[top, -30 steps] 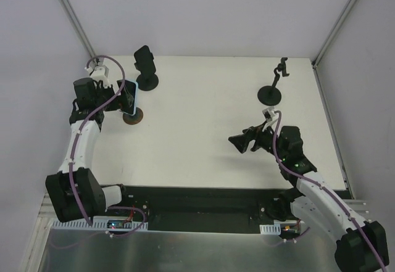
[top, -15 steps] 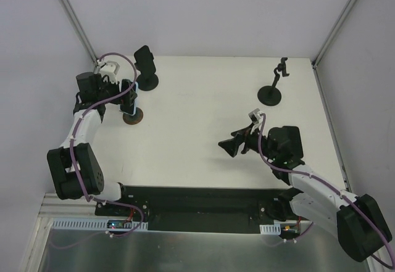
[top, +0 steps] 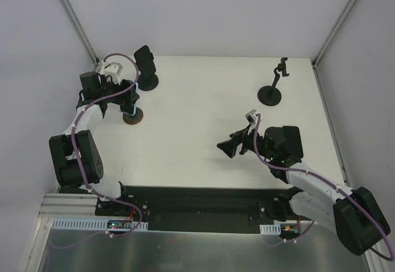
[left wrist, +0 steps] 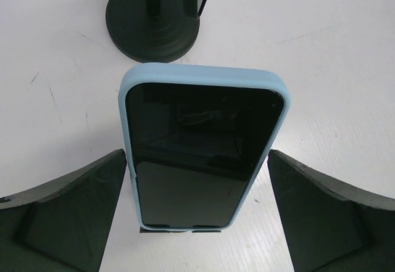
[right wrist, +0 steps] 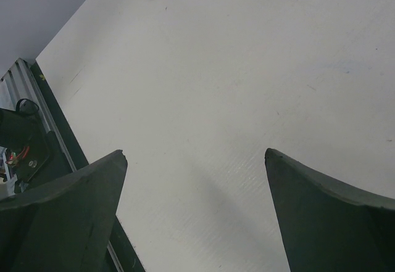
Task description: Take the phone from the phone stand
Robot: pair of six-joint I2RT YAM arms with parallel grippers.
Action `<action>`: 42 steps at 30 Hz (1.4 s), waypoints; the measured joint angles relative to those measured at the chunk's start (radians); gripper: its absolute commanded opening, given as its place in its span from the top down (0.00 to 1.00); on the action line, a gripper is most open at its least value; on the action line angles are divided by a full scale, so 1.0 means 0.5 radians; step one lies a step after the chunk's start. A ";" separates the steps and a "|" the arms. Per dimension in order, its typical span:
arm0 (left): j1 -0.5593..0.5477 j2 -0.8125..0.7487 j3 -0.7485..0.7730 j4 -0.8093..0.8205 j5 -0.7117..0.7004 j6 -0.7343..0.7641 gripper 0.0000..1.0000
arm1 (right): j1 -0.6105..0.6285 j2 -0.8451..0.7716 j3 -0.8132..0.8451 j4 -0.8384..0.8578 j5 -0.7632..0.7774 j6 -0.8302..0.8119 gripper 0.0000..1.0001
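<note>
The phone (left wrist: 200,148), dark-screened in a light blue case, stands upright on the phone stand, whose black lip (left wrist: 179,228) shows under its lower edge. In the top view the stand's brown round base (top: 132,118) sits at the table's left side. My left gripper (left wrist: 196,156) is open and straddles the phone: both fingers lie almost against the case. From above, the left gripper (top: 127,95) hides most of the phone. My right gripper (top: 226,148) hangs open over bare table near the middle, holding nothing.
A black stand with a round base (top: 147,82) is just behind the phone and also shows in the left wrist view (left wrist: 152,19). A thin stand with a clamp (top: 272,93) is at the back right. The table's dark near edge (right wrist: 55,142) shows at the left in the right wrist view.
My left gripper has swung in around the phone, with its arm moving toward the back. The right gripper has moved left, toward the table's middle.
</note>
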 measured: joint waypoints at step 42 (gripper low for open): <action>-0.120 -0.454 -0.111 0.025 -0.539 -0.340 0.98 | 0.002 0.004 0.005 -0.003 -0.074 -0.037 0.04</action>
